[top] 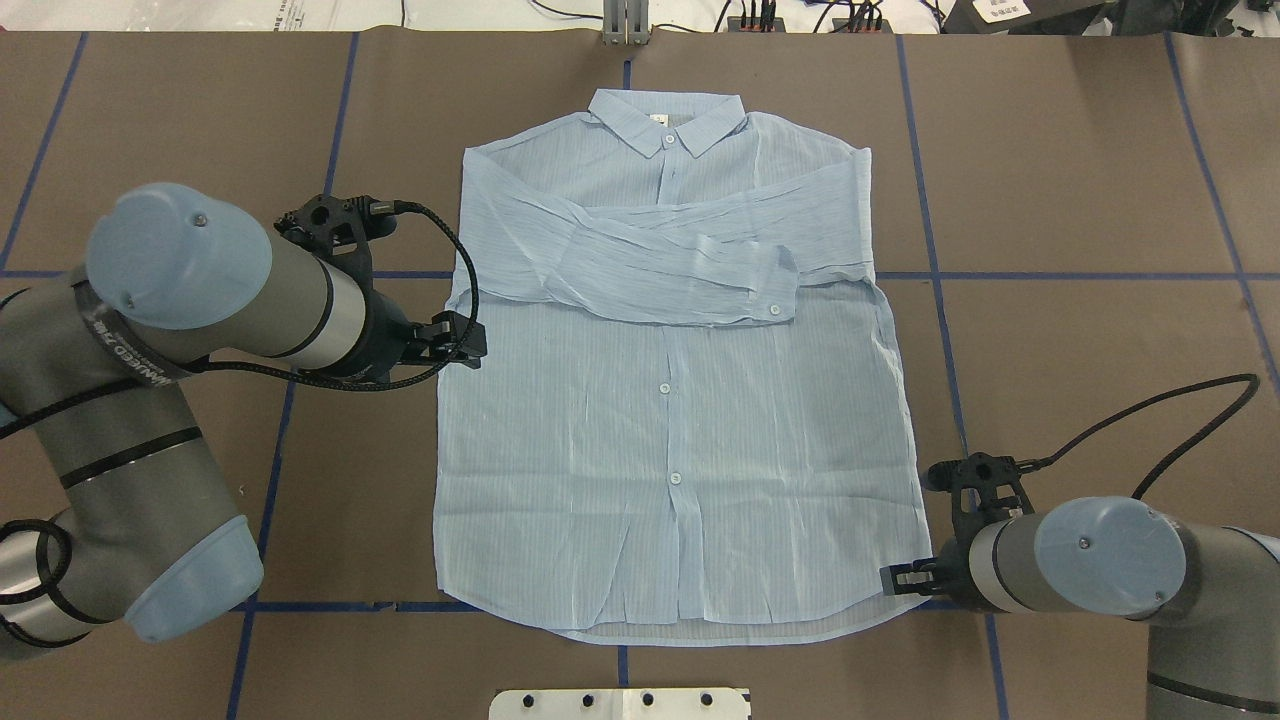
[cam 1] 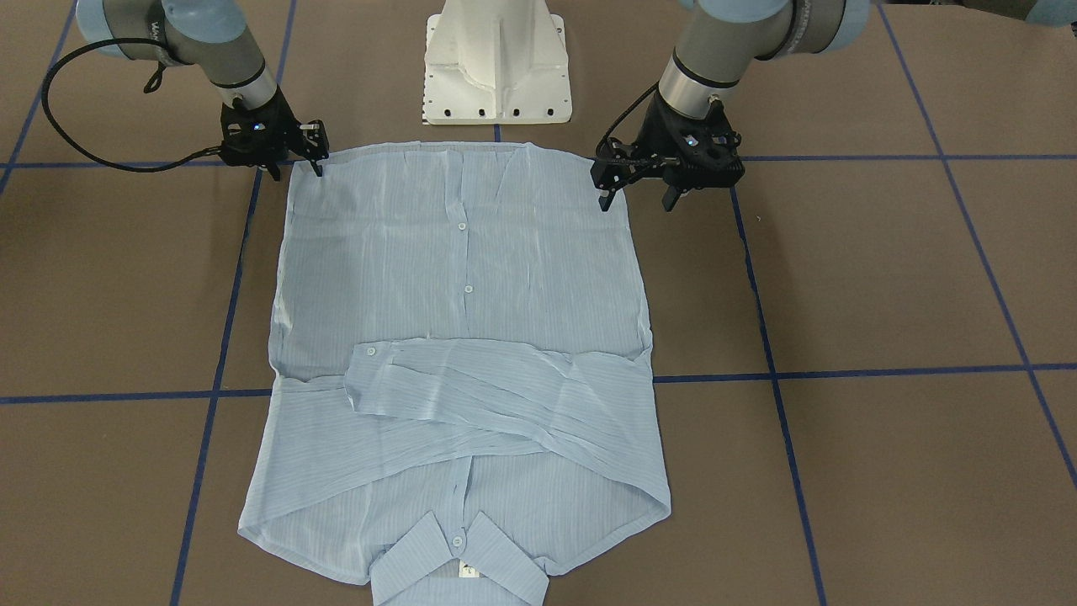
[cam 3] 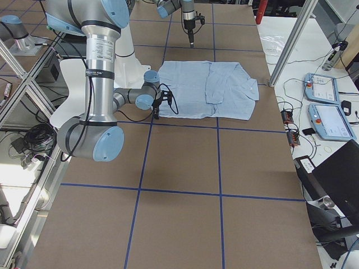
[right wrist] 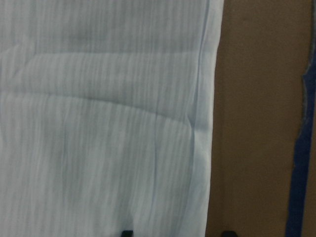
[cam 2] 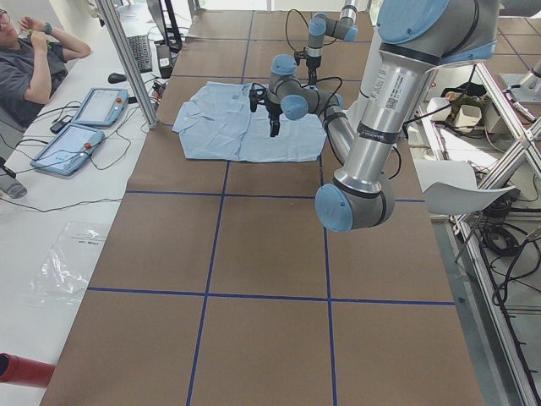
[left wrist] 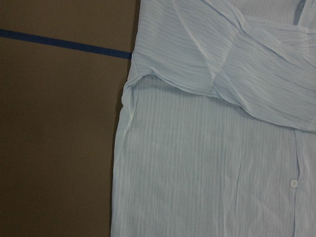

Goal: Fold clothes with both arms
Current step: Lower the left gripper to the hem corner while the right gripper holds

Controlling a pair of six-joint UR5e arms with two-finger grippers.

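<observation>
Currently the shirt (top: 600, 440) lies flat and front-up on the table (top: 1080, 200). Its collar (top: 665, 125) is at the far edge from my base and its hem is nearest the white pedestal (cam 1: 498, 67). Both sleeves (top: 660, 262) are folded across the chest, one over the other. The upper cuff (top: 772, 290) rests on the button placket side nearer my right. My left end effector (cam 1: 637, 202) is spread and pinches nothing. It hangs above the table beside the shirt's left side edge. In the front-facing view one fingertip sits over that edge and the other over bare table. The left wrist camera looks down on the same side edge and on the point where a folded sleeve meets it; no fingers show in that view. My right end effector (cam 1: 296, 171) is also spread and sits low at the hem corner on my right side. In the right wrist view its two fingertips (right wrist: 127, 233) straddle the shirt's side edge, one over the cloth and one over the brown table. I cannot tell from any view whether they touch the fabric. Blue tape lines (top: 1100, 277) cross the table surface, and some pass under the shirt. My left arm (top: 200, 280) reaches in from the side at mid-shirt, while my right arm (top: 1100, 560) reaches in near the hem.
</observation>
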